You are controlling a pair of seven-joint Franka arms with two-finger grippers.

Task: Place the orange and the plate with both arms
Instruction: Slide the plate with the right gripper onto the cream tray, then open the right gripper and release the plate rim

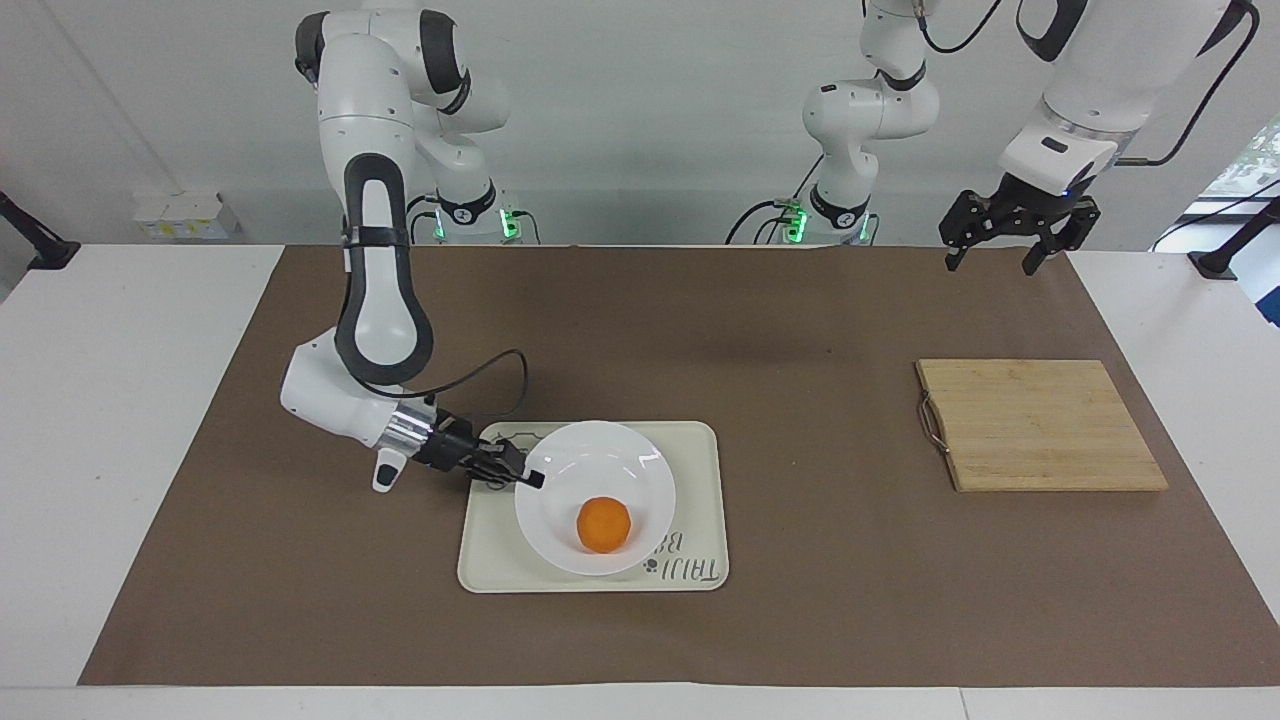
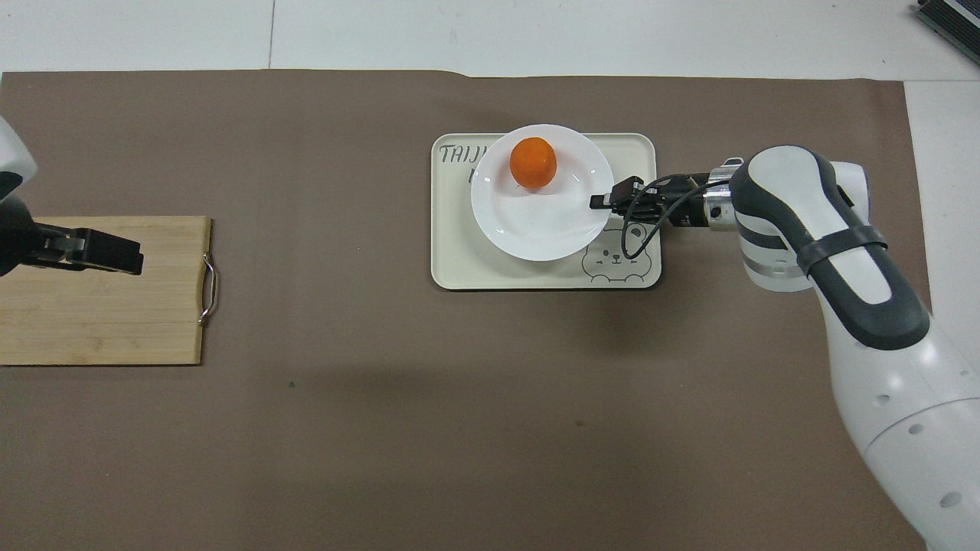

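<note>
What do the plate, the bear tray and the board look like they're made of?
Plate: glossy white, likely glazed ceramic; bright glints on its rim. Tray: matte cream, probably plastic or melamine, printed lettering. Board: pale wood or bamboo, visible strips, metal loop handle.
</note>
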